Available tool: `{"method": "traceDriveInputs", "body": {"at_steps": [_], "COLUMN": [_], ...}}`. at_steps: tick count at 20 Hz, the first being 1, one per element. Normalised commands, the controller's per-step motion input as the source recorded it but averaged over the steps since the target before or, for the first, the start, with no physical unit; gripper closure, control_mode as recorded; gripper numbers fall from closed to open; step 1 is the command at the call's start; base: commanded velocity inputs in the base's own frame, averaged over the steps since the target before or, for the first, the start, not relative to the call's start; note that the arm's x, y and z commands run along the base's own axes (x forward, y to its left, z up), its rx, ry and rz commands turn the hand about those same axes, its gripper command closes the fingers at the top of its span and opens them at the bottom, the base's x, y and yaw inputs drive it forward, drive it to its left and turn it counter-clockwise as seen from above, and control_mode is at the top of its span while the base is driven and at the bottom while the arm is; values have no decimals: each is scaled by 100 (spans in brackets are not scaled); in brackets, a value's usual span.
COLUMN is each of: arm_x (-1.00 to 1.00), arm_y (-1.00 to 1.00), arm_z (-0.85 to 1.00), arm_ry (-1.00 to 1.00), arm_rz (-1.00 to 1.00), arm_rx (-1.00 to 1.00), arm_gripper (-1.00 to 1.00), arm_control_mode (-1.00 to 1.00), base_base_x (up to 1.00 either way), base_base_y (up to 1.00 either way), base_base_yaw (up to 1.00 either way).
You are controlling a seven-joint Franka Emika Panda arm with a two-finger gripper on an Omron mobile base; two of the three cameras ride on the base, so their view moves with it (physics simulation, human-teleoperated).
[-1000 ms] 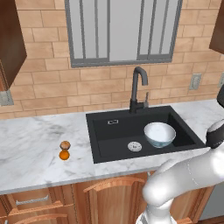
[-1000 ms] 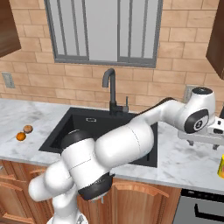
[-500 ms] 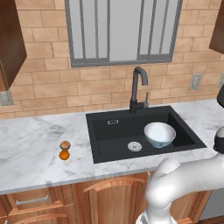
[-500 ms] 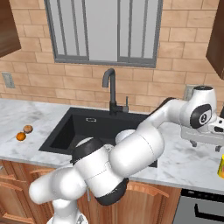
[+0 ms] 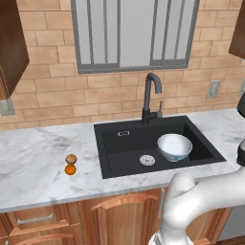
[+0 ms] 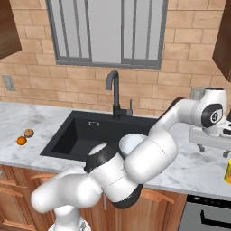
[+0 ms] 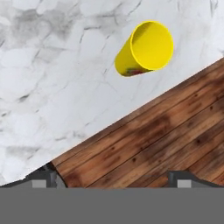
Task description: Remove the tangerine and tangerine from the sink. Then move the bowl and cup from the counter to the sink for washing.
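Well, the gripper (image 6: 213, 143) hangs out past the right side of the sink (image 5: 158, 143), above the marble surface (image 6: 191, 168), and its jaws stand spread wide with nothing between them. From the hand view the yellow cup (image 7: 145, 48) sits upright on the marble ahead of the fingertips (image 7: 43, 177) and a little off to one side, near the surface's front edge, with its open mouth facing the camera; in the right base view a sliver of it (image 6: 228, 172) stands just below and to the right of the gripper. That spread looks meant for taking the cup by its wall, so I'd guess the hand is lining up for the pickup. Far off to the gripper's left, beyond the basin, a tangerine and a small brown round object rest next to each other on the marble, apparently set well clear of the sink. The white bowl (image 5: 174, 146) already lies inside the basin beside the silver drain (image 5: 147, 160), below the dark faucet (image 5: 151, 97), so only the cup seems left to move.
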Motion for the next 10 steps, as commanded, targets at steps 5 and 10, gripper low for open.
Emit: {"method": "traceDriveInputs", "body": {"at_steps": [5, 10], "arm_x": [3, 3], "arm_y": [-10, -11], "arm_z": [0, -1], "arm_ry": [7, 2], "arm_rz": [-1, 0], "arm_rx": [8, 6], "arm_gripper": [-100, -100], "arm_control_mode": [-100, -100], "base_base_x": [0, 0], "base_base_y": [0, 0], "base_base_yaw": [0, 0]}}
